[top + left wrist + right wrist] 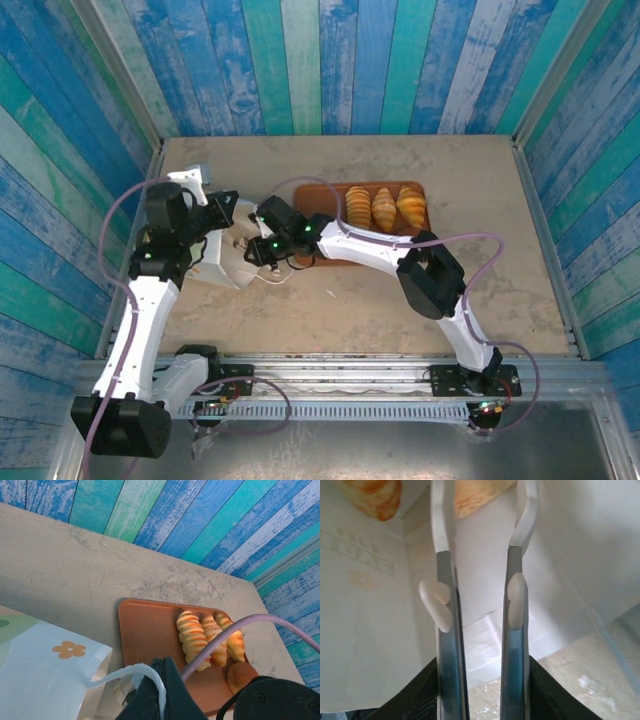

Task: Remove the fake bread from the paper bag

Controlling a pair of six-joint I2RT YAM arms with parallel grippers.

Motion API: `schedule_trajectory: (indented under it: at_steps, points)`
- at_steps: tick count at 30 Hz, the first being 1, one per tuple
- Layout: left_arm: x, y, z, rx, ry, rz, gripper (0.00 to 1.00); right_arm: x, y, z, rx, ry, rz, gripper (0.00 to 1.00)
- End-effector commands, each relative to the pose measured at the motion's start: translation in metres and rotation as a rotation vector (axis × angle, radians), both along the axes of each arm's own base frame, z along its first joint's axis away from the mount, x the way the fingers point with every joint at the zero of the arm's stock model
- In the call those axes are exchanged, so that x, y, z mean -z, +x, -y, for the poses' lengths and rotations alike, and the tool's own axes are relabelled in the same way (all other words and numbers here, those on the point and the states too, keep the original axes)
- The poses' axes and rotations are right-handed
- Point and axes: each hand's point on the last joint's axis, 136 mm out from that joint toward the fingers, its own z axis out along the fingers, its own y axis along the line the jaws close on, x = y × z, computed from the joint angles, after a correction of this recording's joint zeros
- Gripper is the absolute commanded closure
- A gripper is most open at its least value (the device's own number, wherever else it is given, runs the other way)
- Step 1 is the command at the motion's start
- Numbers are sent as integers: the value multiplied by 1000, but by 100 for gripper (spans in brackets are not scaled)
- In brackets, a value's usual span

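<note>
While the right gripper [482, 515] stood inside the mouth of the paper bag [222, 262], which lay on its side just left of the tray [150, 635], its jaws were apart with nothing clamped between them. Part of the fake bread [384, 207] was already out: three ridged croissants [192, 637] lay side by side on the half of the tray away from the bag, with a round bun [242, 676] just beside them. At least two golden pieces [375, 497] lay deep in the bag, one of them just beyond the parted fingertips, so the task looked somewhat past halfway. The left gripper [160, 669], on the bag side of the tray, was closed, seemingly pinching the bag's white loop handle [125, 672]. Tray and bag rested on a pale, mottled beige table [400, 310]. Behind and to either side of the tray rose walls of blue and green painted planks [350, 60].
</note>
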Motion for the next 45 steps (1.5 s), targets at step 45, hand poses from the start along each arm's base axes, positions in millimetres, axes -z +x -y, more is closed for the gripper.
schedule_trajectory:
  at_steps: [45]
  points:
    - [-13, -6, 2, 30, 33, 46, 100, -28, 3, -39, -100, 180, -6, 79]
